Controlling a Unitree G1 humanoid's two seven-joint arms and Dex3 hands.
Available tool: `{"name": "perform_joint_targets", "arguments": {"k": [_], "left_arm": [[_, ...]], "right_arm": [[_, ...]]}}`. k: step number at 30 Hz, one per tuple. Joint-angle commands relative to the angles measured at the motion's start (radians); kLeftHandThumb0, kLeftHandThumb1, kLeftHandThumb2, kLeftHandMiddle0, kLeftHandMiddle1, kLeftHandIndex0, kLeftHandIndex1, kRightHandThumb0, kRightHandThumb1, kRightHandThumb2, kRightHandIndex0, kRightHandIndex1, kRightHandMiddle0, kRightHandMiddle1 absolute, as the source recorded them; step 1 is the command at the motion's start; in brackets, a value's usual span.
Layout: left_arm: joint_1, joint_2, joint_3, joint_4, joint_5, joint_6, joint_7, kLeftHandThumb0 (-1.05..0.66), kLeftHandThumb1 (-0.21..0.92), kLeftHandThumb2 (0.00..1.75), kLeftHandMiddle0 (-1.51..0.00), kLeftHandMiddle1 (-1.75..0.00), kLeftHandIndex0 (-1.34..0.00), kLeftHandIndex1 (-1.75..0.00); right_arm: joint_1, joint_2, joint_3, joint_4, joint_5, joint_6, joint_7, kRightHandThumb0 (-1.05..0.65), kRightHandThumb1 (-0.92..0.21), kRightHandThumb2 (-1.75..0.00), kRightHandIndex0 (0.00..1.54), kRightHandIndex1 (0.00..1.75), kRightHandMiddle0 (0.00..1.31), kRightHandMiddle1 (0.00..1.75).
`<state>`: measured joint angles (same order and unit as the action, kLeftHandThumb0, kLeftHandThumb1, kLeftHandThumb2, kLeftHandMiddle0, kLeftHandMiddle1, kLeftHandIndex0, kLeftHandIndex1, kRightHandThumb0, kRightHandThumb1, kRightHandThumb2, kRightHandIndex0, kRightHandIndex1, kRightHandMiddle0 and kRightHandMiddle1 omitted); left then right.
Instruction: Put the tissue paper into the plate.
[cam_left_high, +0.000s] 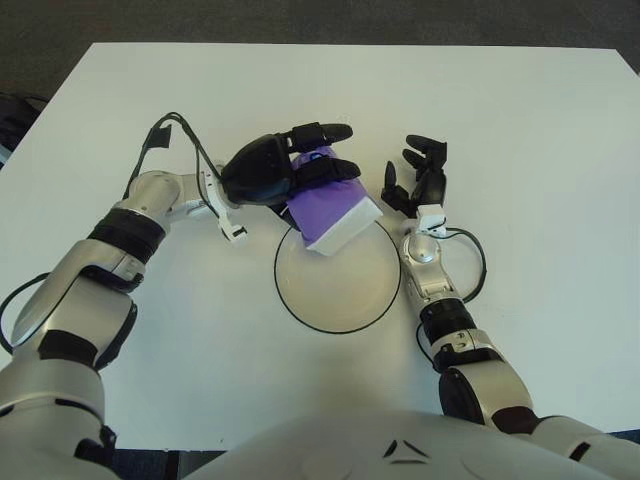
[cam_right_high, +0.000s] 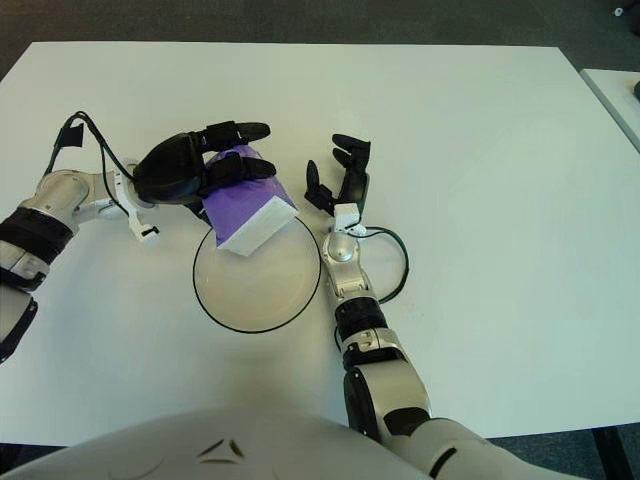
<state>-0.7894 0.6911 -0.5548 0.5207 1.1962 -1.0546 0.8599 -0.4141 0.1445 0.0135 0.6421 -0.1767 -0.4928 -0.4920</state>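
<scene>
The plate (cam_left_high: 338, 280) lies on the white bench (cam_left_high: 520, 130) directly in front of the robot, a pale disc with a thin dark rim and nothing resting flat inside it. The right robot hand (cam_left_high: 418, 178) shows just beside the plate's upper right rim, fingers loosely spread and holding nothing; it takes no part in the step. The left robot hand (cam_left_high: 290, 170) is just beyond the plate's far left rim, its fingers closed around the upper end of the tissue paper (cam_left_high: 333, 208), a purple pack with a white end. The pack hangs from that grip with its long axis running diagonally, from the fingers at upper left down toward the lower right. Its white lower end overlaps the plate's far rim in both views; whether it touches the plate cannot be told. The plate centre therefore lies nearer to the robot than the pack. As a judgement, placement calls for a short move of the left robot hand toward the robot before the fingers release.
</scene>
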Motion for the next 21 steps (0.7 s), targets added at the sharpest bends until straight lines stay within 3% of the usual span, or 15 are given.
{"name": "perform_joint_targets", "arguments": {"k": [1,21], "left_arm": [[-0.032,0.029,-0.011,-0.051,0.025,-0.028,0.006,-0.75,0.92,0.70,-0.42,-0.26,-0.12,-1.09],[-0.044,0.036,-0.010,-0.082,0.013,-0.145,-0.072,-0.68,0.92,0.63,-0.41,-0.26,-0.04,-1.11]], "right_arm": [[0.121,-0.004,-0.003,0.149,-0.017,0.075,-0.020,-0.47,-0.70,-0.81,0.46,0.95,0.05,1.33],[0.097,0.009,-0.020,0.172,-0.013,0.122,-0.063,-0.44,-0.67,-0.82,0.51,0.85,0.04,1.24]]}}
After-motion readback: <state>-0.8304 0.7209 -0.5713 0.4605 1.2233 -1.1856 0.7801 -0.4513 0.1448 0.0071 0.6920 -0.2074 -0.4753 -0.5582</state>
